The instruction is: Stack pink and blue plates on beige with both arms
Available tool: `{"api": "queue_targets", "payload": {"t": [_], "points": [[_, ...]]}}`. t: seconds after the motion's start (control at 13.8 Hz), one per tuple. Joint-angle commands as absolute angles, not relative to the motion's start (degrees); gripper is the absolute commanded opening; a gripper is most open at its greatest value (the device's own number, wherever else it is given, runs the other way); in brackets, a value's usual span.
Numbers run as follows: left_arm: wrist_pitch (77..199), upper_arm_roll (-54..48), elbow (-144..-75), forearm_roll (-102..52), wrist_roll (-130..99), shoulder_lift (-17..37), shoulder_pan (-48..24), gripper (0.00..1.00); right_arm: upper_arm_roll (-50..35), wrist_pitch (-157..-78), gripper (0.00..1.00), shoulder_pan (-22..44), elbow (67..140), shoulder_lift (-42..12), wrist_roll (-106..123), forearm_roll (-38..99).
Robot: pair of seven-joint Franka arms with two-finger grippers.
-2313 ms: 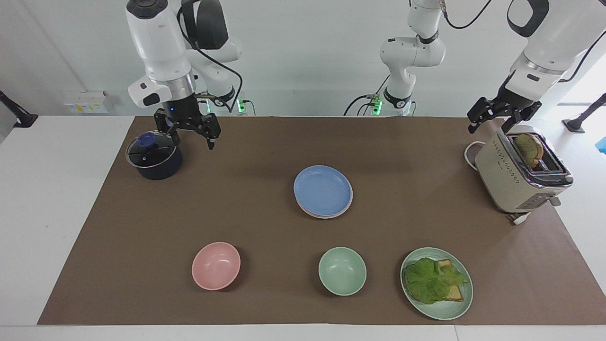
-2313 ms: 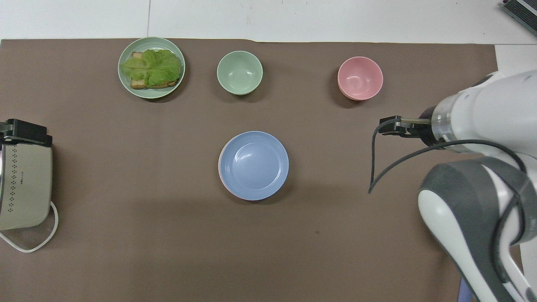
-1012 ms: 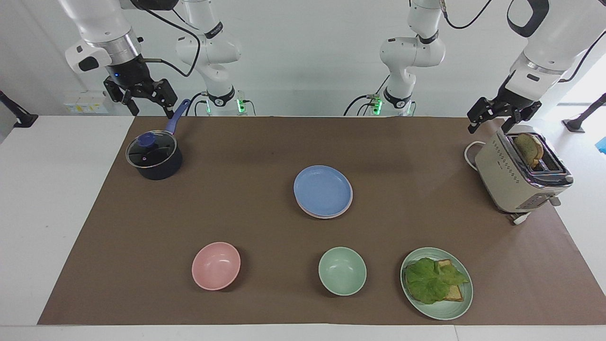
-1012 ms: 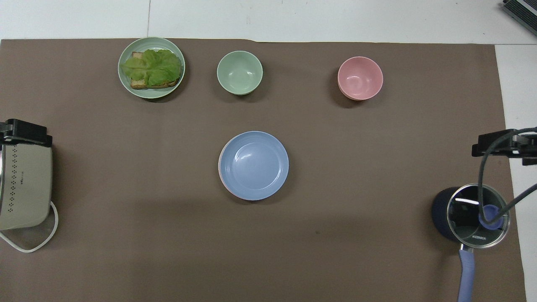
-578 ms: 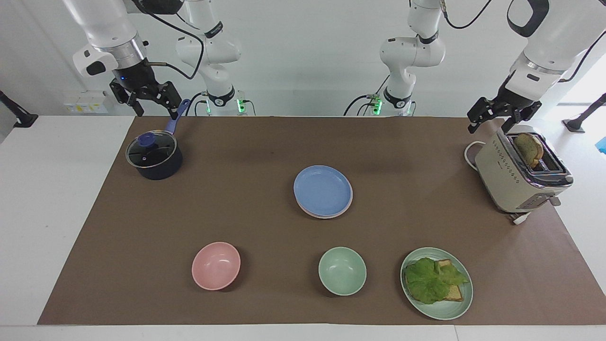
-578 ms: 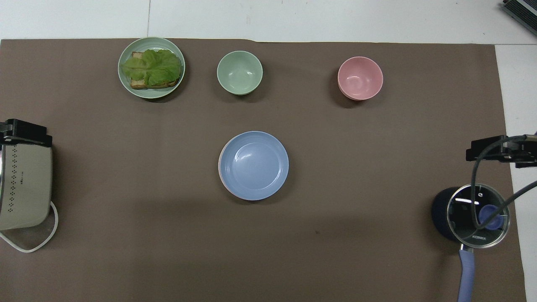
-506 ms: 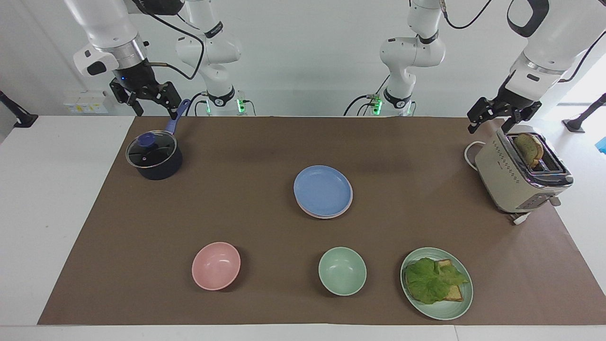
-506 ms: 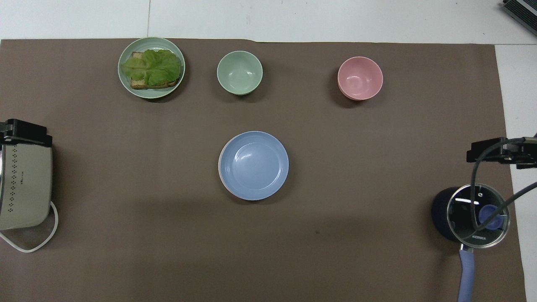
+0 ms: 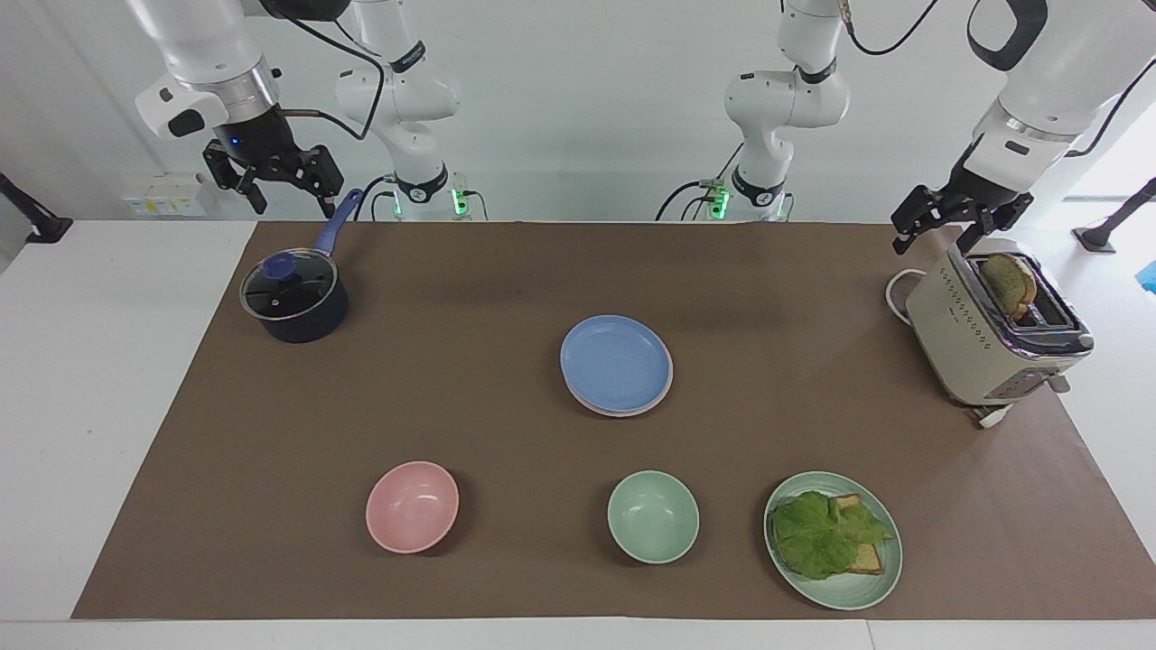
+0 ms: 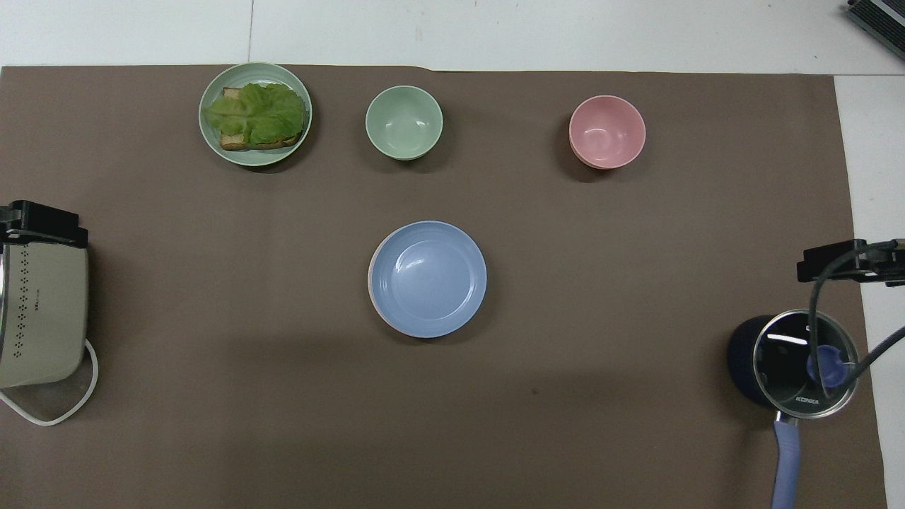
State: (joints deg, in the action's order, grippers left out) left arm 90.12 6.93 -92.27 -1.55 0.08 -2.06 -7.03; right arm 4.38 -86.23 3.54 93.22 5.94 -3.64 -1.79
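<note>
Blue plate point(image 9: 616, 363) tops stack at mat centre; pink plate point(image 9: 666, 394) shows only as rim sliver beneath; beige plate not discernible. Right gripper point(image 9: 285, 191) raised beside pot point(image 9: 293, 298), on side away from handle, jaws wide, empty. Left gripper point(image 9: 935, 227) waits above toaster point(image 9: 993, 329), jaws wide, empty. Pink bowl point(image 9: 412, 506), green bowl point(image 9: 653, 516), lettuce plate point(image 9: 880, 589) lie farther from robots than stack.
</note>
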Motion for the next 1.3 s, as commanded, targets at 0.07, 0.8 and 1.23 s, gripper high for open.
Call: {"api": "queue_targets", "payload": {"t": [0.07, 0.8, 1.23], "points": [[89.91, 6.86, -93.51, -1.23, -0.09, -3.25, -6.86, 1.0, 4.31, -89.46, 1.0, 2.99, 96.04, 6.93, -1.68, -1.93], [89.91, 6.86, -93.51, -1.14, -0.09, -3.25, -6.94, 1.0, 4.31, -91.49, 1.0, 2.99, 97.73, 7.82, -2.81, -0.62], [89.91, 6.86, -93.43, -1.14, -0.09, -3.25, -6.86, 1.0, 4.22, -90.53, 1.0, 3.16, 97.73, 7.91, -2.37, -0.44]]}}
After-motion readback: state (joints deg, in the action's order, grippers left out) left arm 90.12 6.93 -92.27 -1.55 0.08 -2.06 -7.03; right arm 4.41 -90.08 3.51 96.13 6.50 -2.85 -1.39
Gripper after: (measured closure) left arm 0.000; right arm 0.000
